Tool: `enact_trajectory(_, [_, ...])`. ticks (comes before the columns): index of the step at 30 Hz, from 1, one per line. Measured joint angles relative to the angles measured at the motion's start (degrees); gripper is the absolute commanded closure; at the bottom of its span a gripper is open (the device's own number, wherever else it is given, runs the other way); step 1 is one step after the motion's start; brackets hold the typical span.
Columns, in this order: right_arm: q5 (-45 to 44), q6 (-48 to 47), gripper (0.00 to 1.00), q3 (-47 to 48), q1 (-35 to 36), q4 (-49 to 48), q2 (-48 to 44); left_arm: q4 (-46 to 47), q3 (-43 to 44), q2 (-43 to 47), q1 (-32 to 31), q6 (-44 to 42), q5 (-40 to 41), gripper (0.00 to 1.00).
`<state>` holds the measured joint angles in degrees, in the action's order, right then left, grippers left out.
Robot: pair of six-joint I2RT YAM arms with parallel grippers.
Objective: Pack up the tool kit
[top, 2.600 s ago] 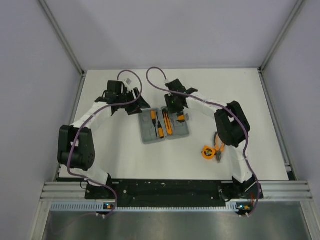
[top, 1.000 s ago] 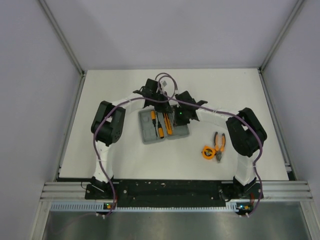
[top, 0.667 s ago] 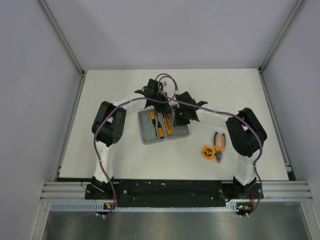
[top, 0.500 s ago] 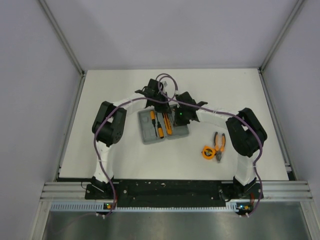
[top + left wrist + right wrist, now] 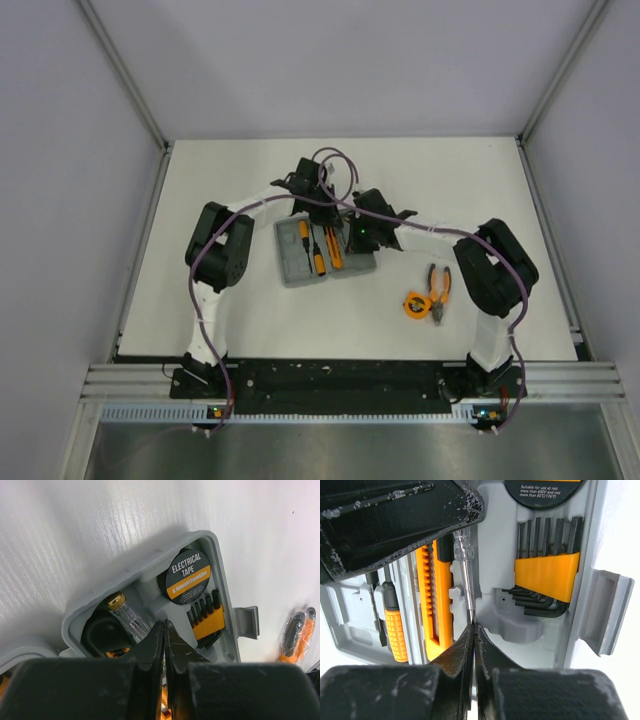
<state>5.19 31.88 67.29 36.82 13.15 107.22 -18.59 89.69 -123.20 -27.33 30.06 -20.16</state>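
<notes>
The grey tool kit case lies open in the middle of the table. It holds orange-and-black screwdrivers, an orange knife, hex keys, a tape roll and a clear tester screwdriver. My left gripper is shut, with its tips over the tester screwdriver at the case's far edge. My right gripper is shut too, and its tips meet the end of the tester's metal shaft. The pliers and the round tape measure lie on the table to the right of the case.
The case's latch tab sticks out on the right side. Both arms crowd over the case's far half, with purple cables looped above them. White walls and metal rails border the table.
The left arm swung in from the left of the case to its far edge, and its jaws closed further. The right gripper closed and shifted a little over the case.
</notes>
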Motion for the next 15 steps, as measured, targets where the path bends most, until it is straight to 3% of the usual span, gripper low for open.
enact_trajectory(15, [-1.27,0.11,1.00,-2.49,0.92,0.13,-2.84,-0.39,0.22,-0.20,-0.11,-0.04,-2.34,0.91])
